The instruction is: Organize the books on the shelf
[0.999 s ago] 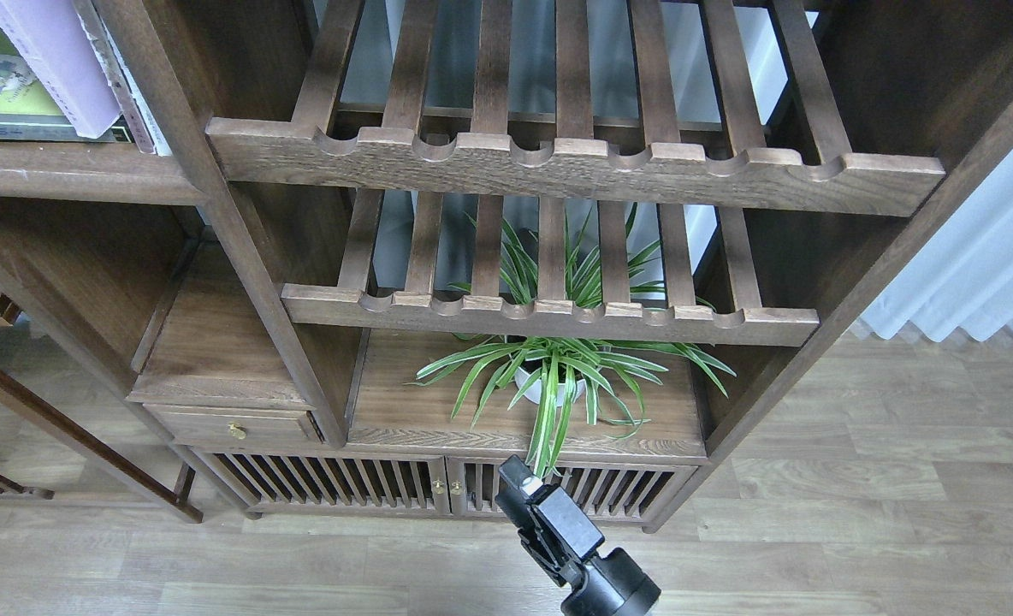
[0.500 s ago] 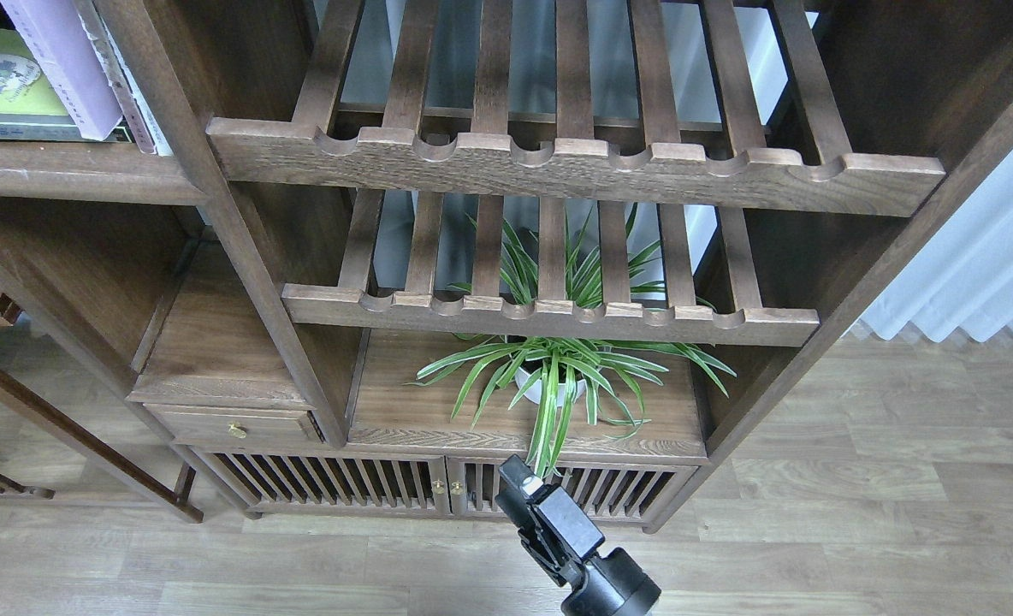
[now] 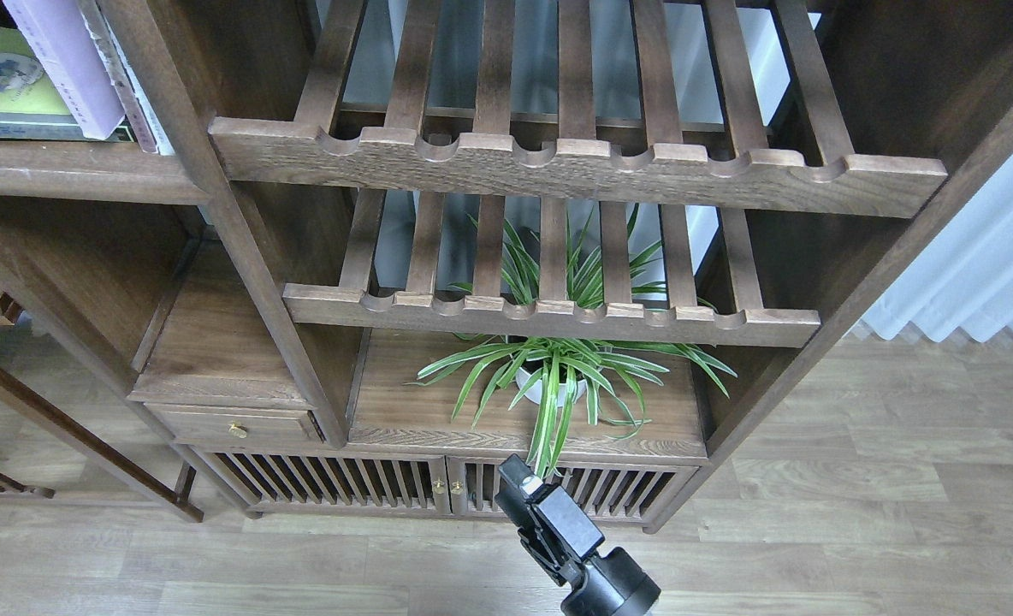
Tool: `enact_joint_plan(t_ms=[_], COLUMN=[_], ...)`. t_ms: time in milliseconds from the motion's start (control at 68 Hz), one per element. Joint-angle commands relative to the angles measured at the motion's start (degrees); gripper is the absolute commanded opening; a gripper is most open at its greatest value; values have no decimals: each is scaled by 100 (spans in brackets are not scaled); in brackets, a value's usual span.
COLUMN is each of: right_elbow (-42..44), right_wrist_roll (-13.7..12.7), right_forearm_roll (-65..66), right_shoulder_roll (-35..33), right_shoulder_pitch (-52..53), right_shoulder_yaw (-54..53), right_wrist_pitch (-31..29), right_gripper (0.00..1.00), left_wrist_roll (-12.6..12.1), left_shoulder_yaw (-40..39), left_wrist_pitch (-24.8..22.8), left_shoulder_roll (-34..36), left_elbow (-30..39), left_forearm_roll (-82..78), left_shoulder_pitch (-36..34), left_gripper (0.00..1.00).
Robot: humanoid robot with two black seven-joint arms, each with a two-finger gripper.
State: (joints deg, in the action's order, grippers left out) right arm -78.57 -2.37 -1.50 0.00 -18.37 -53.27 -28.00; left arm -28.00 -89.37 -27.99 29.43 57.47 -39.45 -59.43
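The books stand at the top left on the shelf (image 3: pixel 70 171), a flat dark-brown board. A pale lavender book (image 3: pixel 66 64) leans to the left over a yellow-green book (image 3: pixel 2 98) that lies flat. A third book's thin edge (image 3: pixel 126 85) stands between the lavender one and the cabinet post. My right gripper (image 3: pixel 517 481) hangs low at the bottom centre, in front of the cabinet doors and far from the books. It is dark and seen side-on, so its fingers cannot be told apart. My left gripper is out of view.
Two slatted racks with notched front rails (image 3: pixel 558 167) (image 3: pixel 549 312) fill the middle bay. A potted spider plant (image 3: pixel 558 376) sits on the board below them. A small drawer (image 3: pixel 233 423) and slatted doors (image 3: pixel 344 483) are underneath. Wood floor (image 3: pixel 857 513) lies to the right.
The view has shifted very slightly. The arm has not visibly moved, but the lavender book's upper end has shifted a little to the right.
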Motion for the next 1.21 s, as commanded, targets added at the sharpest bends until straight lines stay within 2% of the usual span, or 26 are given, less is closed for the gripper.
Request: enact_joint_plan(t_ms=[0,250,382,485,661,779,955,1190], right_elbow=[0,0,0,0,0,0,0,0], right_wrist_roll=[0,0,0,0,9,9,9,9], right_forearm_roll=[0,0,0,0,-9,-9,-9,0], right_shoulder_roll=[0,0,0,0,0,0,0,0], right_shoulder_pitch=[0,0,0,0,-9,-9,-9,-9], right_shoulder_yaw=[-8,-8,1,1,-8,-8,-8,-8], right_wrist_pitch=[0,0,0,0,0,0,0,0], right_gripper=[100,100,100,100,100,100,100,100], left_wrist_roll=[0,0,0,0,0,0,0,0], left_shoulder_yaw=[-28,-124,-107,-89,-124,-116,-203,-731], left_wrist_pitch=[-1,-1,-1,-1,-1,-1,-1,-1], left_shoulder_roll=[-69,-149,-140,-219,-324,-324,-201,-193], left_elbow=[-34,-658,-720,-694,-650,-641,-588,-237], left_forearm_roll=[16,596,587,640,990,1448,1589,1870], left_shoulder_pitch=[-7,1,1,10,19,63,89,388], left_gripper=[6,6,6,14,36,43,45,45])
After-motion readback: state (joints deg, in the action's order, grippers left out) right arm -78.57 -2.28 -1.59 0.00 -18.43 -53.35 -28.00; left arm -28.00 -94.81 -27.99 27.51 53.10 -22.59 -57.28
